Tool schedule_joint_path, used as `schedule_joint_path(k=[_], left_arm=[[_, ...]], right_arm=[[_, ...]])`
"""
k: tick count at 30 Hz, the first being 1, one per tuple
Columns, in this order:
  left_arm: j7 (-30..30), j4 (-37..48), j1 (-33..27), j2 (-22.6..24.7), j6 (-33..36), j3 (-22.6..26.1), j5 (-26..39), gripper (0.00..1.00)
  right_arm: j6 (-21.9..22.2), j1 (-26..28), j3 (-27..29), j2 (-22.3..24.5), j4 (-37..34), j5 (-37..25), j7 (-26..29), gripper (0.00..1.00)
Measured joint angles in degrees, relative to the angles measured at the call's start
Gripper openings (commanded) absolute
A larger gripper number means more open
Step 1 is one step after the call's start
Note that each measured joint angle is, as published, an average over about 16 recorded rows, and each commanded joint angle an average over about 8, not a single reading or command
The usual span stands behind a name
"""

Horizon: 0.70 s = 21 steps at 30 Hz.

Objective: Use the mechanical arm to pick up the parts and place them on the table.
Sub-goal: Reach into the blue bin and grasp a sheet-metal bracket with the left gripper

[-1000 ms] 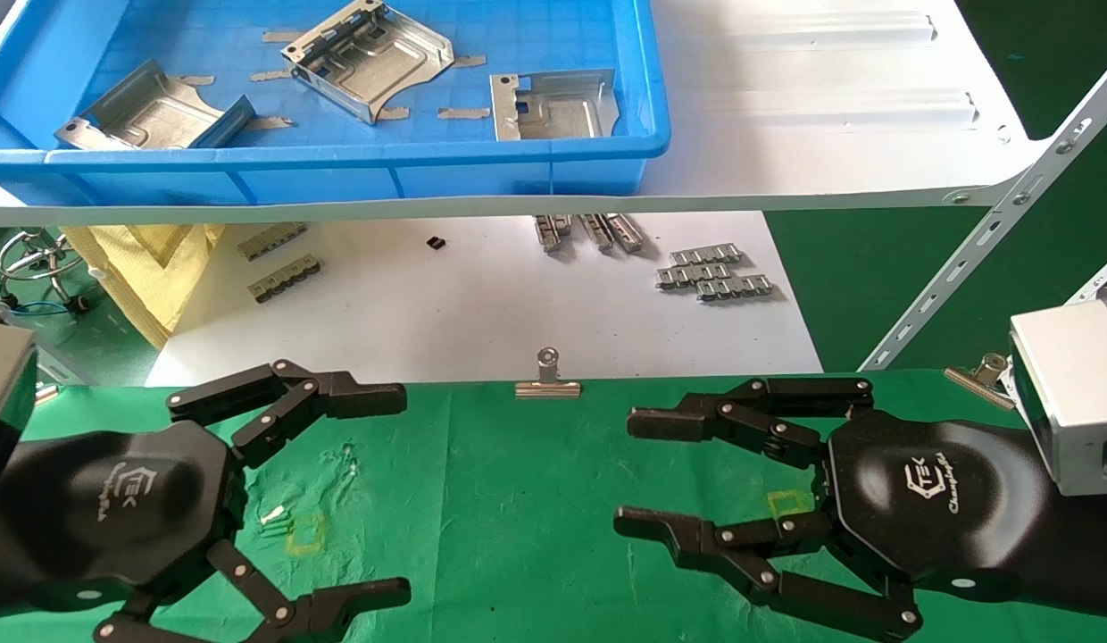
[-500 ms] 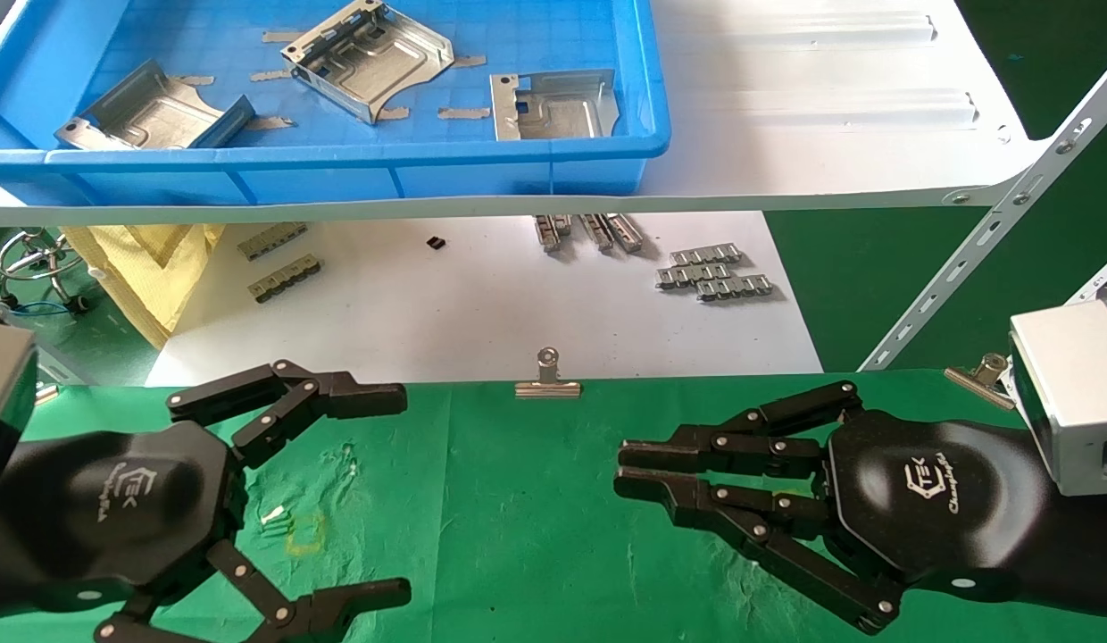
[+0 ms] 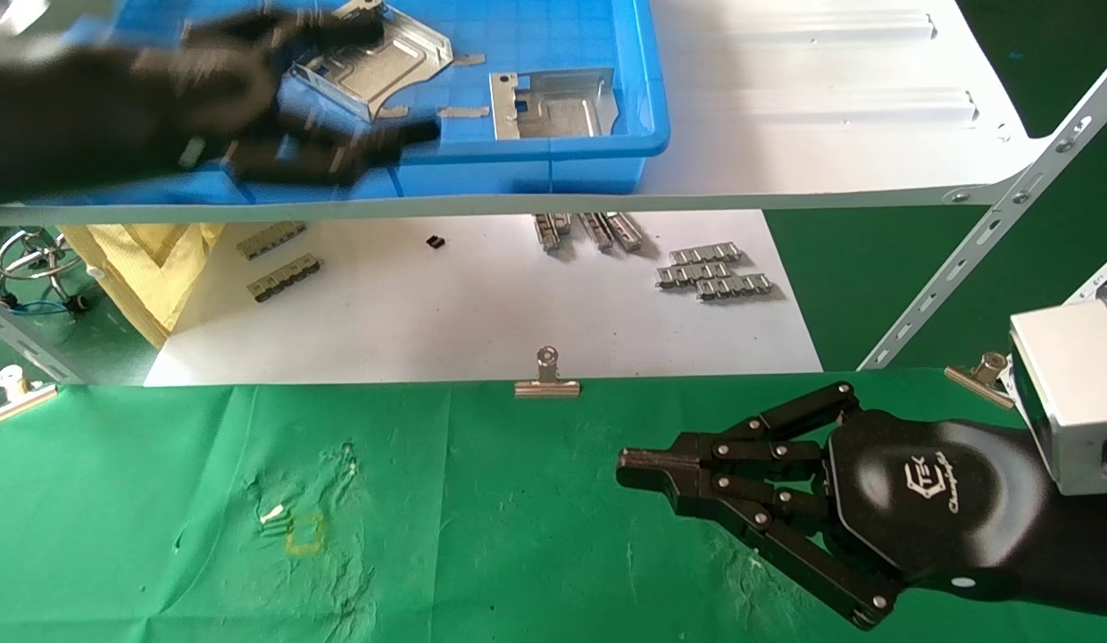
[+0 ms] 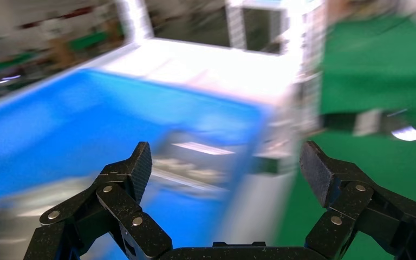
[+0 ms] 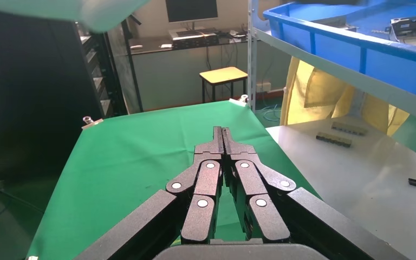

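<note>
Three silvery embossed parts (image 3: 553, 104) lie in tray (image 3: 536, 165).

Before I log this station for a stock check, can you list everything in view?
blue plastic tray: one, blue, on the white upper shelf.
silvery stamped sheet-metal parts: two visible, silver, inside the tray; the left arm hides the tray's left part.
small grey toothed strips: several clusters, grey, on the white board.
silver binder clips: three, silver, along the green cloth's far edge.
yellow cloth: one, yellow, at the board's left edge.
green cloth-covered table: one, green, nearest the robot.
left end effector: one, black, open, over the tray.
right end effector: one, black, shut, above the green cloth.
</note>
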Motion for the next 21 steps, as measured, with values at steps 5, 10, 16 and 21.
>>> schedule_joint_path(k=[5, 10, 16, 21], left_arm=[[1.5, 15.5, -10.6, 8.0, -8.9, 4.0, 9.2, 1.00], [2.5, 28.2, -17.5, 14.3, -17.0, 6.9, 15.6, 0.67], [2.4, 37.1, -21.6, 18.1, -21.0, 9.1, 19.5, 0.00], [2.1, 40.9, -23.0, 19.1, -21.2, 10.0, 20.9, 0.00]], right_arm=[[0.0, 0.0, 0.0, 0.0, 0.0, 0.0, 0.0, 0.00], [0.0, 0.0, 0.0, 0.0, 0.0, 0.0, 0.0, 0.00], [0.0, 0.0, 0.0, 0.0, 0.0, 0.0, 0.0, 0.00], [0.0, 0.0, 0.0, 0.0, 0.0, 0.0, 0.0, 0.00]])
